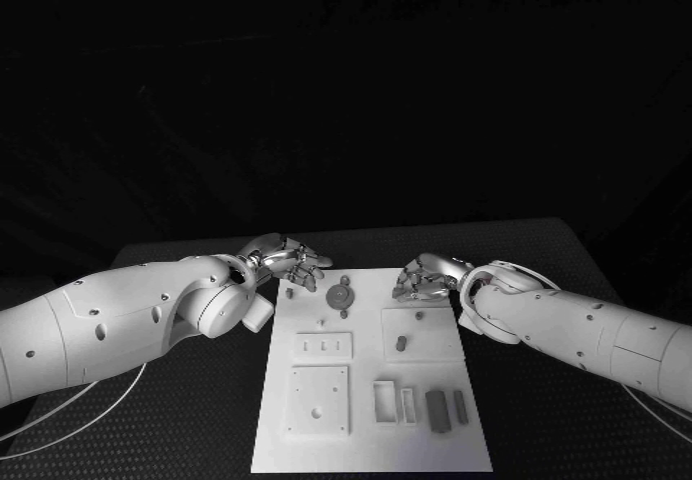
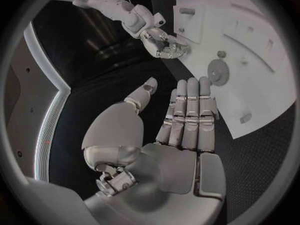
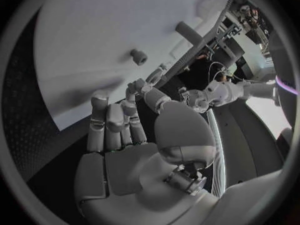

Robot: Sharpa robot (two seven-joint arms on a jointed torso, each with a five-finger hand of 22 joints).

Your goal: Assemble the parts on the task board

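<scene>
The white task board (image 1: 368, 440) lies lengthwise in the middle of the table. On its far end sits a grey gear (image 1: 339, 296), which the left wrist view has as gear (image 2: 217, 72). A small peg (image 1: 418, 318) and a short cylinder (image 1: 400, 343) stand on the right half; the right wrist view has the peg (image 3: 139, 56) and cylinder (image 3: 187, 32). My left hand (image 1: 284, 258) hovers at the board's far left corner, fingers (image 2: 187, 110) straight, holding nothing. My right hand (image 1: 428, 278) hovers over the far right corner, holding a small part.
Nearer me the board carries a plate with three slots (image 1: 325, 345), a square plate (image 1: 319, 398), a pale frame (image 1: 385, 400) and two dark bars (image 1: 434, 408). Black table (image 1: 548, 250) surrounds the board on all sides.
</scene>
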